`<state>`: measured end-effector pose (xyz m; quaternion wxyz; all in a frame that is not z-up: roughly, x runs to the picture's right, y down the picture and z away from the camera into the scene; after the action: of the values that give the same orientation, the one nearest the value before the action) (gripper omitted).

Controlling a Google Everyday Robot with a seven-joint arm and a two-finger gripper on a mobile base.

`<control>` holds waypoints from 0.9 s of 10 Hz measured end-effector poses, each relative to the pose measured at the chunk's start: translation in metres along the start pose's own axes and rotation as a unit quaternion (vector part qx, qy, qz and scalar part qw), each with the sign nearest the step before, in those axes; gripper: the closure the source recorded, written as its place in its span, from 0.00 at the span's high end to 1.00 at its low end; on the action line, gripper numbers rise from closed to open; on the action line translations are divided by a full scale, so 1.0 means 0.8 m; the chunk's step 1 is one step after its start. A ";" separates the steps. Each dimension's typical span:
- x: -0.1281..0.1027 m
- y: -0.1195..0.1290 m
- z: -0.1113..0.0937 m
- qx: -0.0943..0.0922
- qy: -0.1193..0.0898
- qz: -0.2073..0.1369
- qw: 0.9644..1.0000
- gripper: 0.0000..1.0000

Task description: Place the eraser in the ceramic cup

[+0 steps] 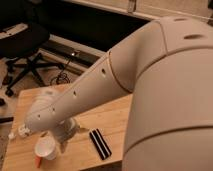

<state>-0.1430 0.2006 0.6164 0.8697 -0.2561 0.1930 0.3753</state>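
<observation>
Nearby, eraser (100, 144) flat on table (100, 116), beside gripper (64, 134); gripper open.

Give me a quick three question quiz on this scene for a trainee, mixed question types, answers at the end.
1. True or false: the eraser lies inside the ceramic cup.
2. Where is the pincer? A: high over the table, between cup and eraser. B: inside the cup. C: resting on the eraser.
3. Which task item lies nearer the robot's body?
Key: 1 false, it lies flat on the table; 2 A; 3 the eraser.
</observation>
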 end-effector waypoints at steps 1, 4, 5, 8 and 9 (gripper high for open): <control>-0.017 -0.007 -0.011 0.000 -0.011 0.006 1.000 0.80; -0.083 -0.045 -0.025 -0.002 -0.087 0.030 0.996 0.80; -0.106 -0.060 -0.024 -0.006 -0.122 0.038 0.992 0.80; -0.128 -0.086 0.017 -0.053 -0.208 0.059 0.975 0.80; -0.115 -0.085 0.042 -0.076 -0.218 0.067 0.971 0.80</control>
<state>-0.1463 0.1293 0.7119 0.8416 -0.2199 -0.0139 0.4931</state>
